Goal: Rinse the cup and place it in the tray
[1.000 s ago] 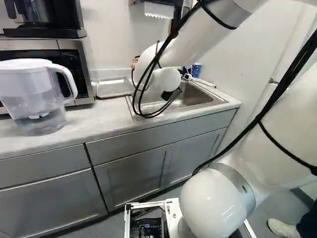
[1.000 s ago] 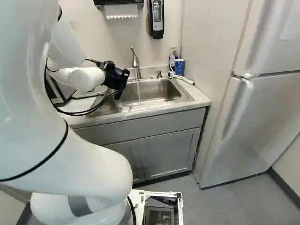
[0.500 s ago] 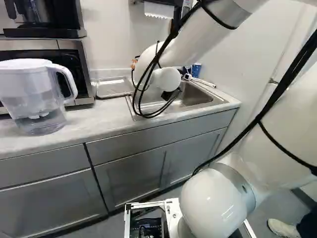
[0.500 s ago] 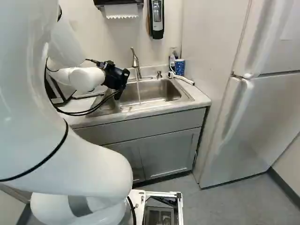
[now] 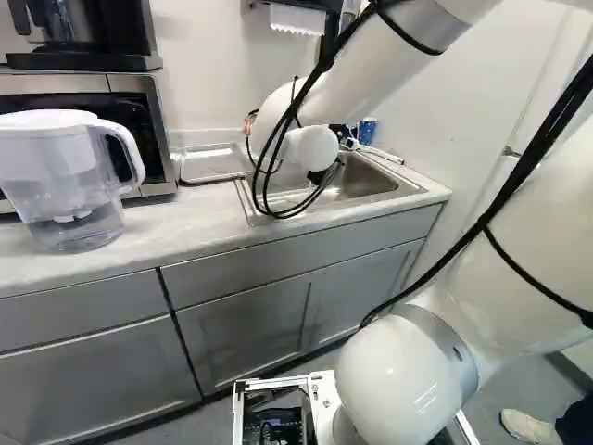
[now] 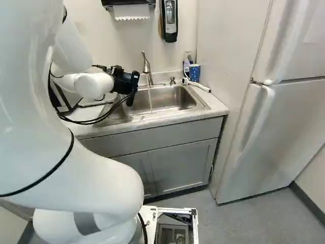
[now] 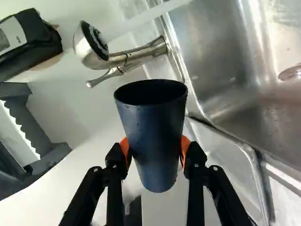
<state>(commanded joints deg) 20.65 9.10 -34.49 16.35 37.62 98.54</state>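
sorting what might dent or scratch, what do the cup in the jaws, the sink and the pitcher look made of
Cup: perhaps plastic or coated metal, smooth dark blue with a soft sheen; the look leaves it open.
Sink: likely brushed stainless steel, going by its grey metallic, blurry reflections.
Pitcher: probably clear plastic with a white lid and handle; water shows through its wall.

We see bright, diffuse light around the sink (image 6: pixel 175 96), glare streaking its steel, darker shading inside it, soft sheen on the fridge (image 6: pixel 282 127) to its right, glossy highlights on the arm (image 6: pixel 91 173) to its left, blurred water (image 7: pixel 141 21) over it
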